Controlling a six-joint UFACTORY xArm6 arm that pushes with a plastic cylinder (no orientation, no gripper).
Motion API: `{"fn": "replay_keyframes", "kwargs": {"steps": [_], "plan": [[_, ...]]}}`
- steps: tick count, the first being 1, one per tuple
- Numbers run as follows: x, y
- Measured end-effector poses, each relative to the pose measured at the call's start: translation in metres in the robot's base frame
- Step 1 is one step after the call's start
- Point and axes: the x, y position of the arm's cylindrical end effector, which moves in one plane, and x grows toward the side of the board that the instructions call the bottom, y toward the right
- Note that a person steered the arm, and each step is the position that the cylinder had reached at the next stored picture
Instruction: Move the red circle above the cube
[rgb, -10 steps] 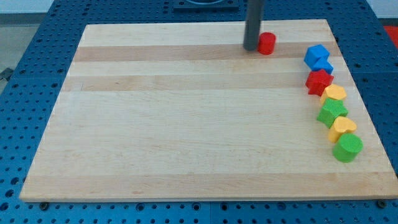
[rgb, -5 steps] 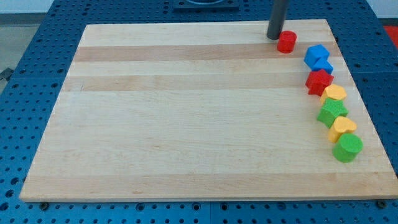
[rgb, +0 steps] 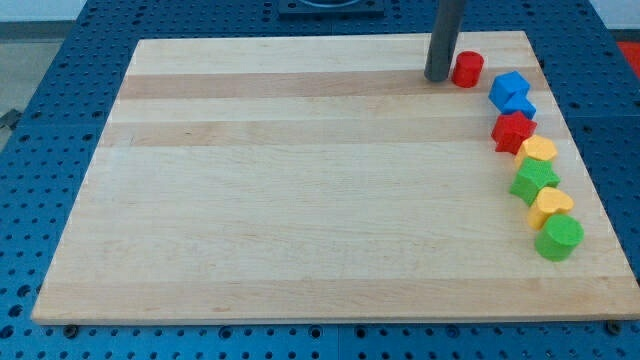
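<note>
Pushing red circle (rgb: 467, 69) | my tip (rgb: 437, 78) touching its left, no jaws | blue cube (rgb: 510, 92) near worktop's top-right corner | circle up-left of cube, needs rightward nudge

Bright, even overhead light fills the sharp, glare-free view, leaving only faint soft shadows beside the blocks along the board (rgb: 300, 200) and at the foot of my tip (rgb: 437, 78), with slight softness toward the corners.
</note>
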Motion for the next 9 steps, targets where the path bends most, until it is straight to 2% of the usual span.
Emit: {"fn": "replay_keyframes", "kwargs": {"steps": [5, 7, 9], "plan": [[-0.003, 0.042], [-0.036, 0.033], [-0.038, 0.045]]}}
